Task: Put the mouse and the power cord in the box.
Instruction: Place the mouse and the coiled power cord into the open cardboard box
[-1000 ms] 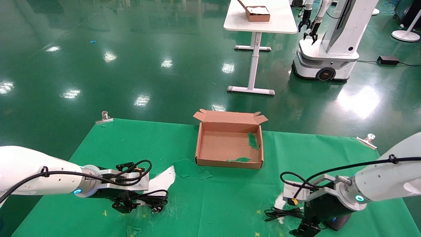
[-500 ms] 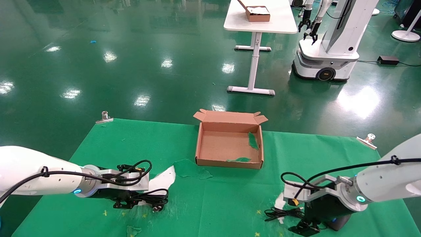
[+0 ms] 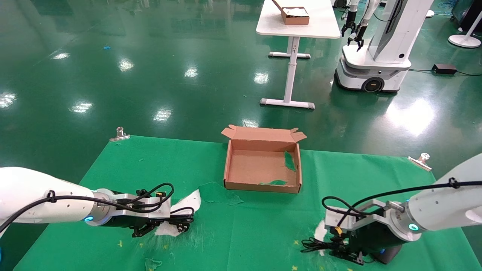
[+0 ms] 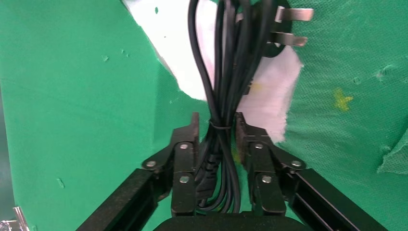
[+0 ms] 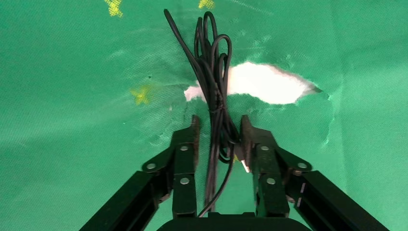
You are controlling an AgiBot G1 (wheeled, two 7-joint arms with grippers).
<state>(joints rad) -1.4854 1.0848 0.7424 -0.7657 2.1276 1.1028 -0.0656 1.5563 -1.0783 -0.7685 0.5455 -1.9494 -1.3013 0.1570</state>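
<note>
Down at the near left, the power cord (image 4: 223,96) lies bundled on the worktop (image 3: 260,226), across a white patch where the green cover is torn, and the left gripper (image 4: 216,132) is closing its 2 fingers around the bundle, 1 on each side; the pronged plug (image 4: 284,31) pokes out past the fingertips. Over at the near right, the mouse (image 3: 388,253) is mostly hidden under the right arm, only a dark rounded edge and a blue glint showing, close to the worktop's front edge. The right gripper (image 5: 219,132) straddles the mouse's thin cable (image 5: 214,77), fingers narrowed around the strands, though whether they actually pinch it is hard to tell. The box (image 3: 262,185) sits open and empty in the middle, toward the far edge, well apart from both grippers, with bare green cover between. 2 green scraps cling inside its right wall and front corner. 2 metal clips (image 3: 119,134) hold the cover's far corners.
</note>
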